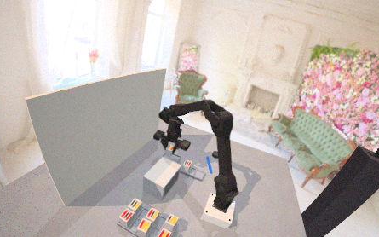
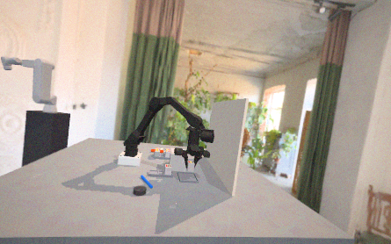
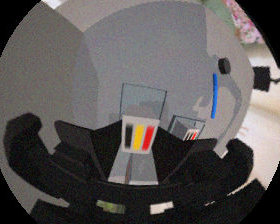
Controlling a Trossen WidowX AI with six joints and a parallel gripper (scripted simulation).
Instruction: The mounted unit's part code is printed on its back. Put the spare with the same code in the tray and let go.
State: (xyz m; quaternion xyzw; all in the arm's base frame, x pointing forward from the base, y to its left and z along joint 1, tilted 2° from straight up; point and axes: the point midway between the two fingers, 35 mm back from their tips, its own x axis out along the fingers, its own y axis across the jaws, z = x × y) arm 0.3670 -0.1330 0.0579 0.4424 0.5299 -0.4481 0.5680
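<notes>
The gripper [image 1: 171, 149] [image 2: 190, 167] [image 3: 138, 123] is partly open, its fingers closed on the striped spare [image 1: 170, 147] [image 2: 191, 162] [image 3: 140, 135], which hangs above the table near the tray [image 1: 179, 158] [image 2: 187, 177] [image 3: 143, 99]. The step now is probably placing it: centre the spare over the tray, keep it level, lower gently until its underside bears on the floor, then spread the fingers evenly and lift straight up. Letting go high could tip it; coming down off-centre could catch the rim. The grey box [image 1: 159, 174] stands close by, so the fingers need room on that side.

The spare is pale, its label showing black, yellow and red bars in the wrist view. The mounted unit [image 1: 187, 164] [image 2: 168, 169] [image 3: 191, 134] sits beyond, on its fixture; whether its back code matches, I cannot tell.
</notes>
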